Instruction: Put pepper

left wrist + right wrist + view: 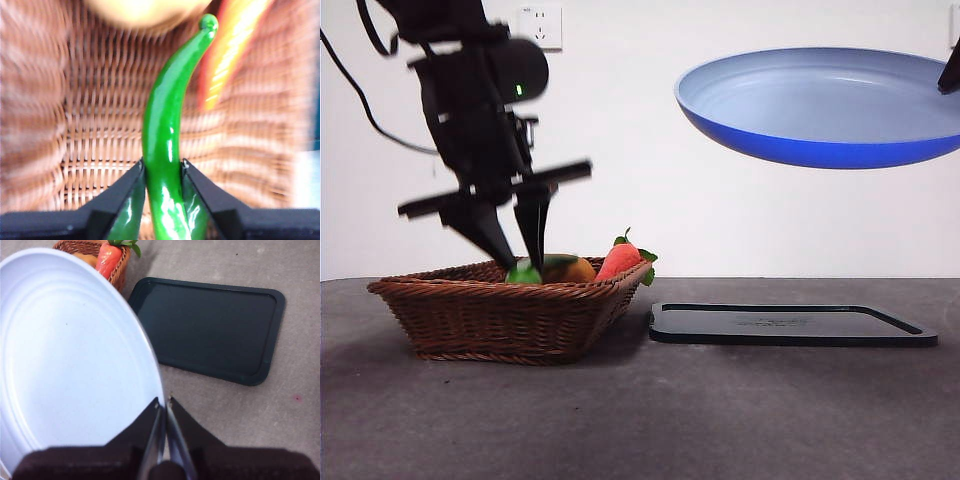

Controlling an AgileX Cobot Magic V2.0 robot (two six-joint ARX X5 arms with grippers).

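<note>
Front view: my left gripper (523, 262) is down in the wicker basket (510, 315), fingers closed on the pepper (525, 273), which shows just above the rim. A yellow-orange lump (570, 268) and a red-orange carrot-like vegetable (622, 258) sit beside it in the basket. A blue pan (820, 108) hangs high over the dark tray (790, 325), which lies flat on the surface (640, 420) just beside the basket.

Left wrist view: fingers (125, 192) clamp the green pepper (167, 130) near its thick end; the curved tip points away toward the yellow lump (145, 10). Basket weave (90, 125) is behind it. The pepper is off the floor now.

Right wrist view: right gripper (164, 410) pinches the rim of the pan (75, 365), fingers closed on it. Pan is empty, tray (210, 325) below it is empty, basket corner (87, 247) with the carrot (109, 259) sits past it.

My read: grasp step is in hand. Next I need a straight lift clear of the rim, then across to the pan, which seems to be the target.
</note>
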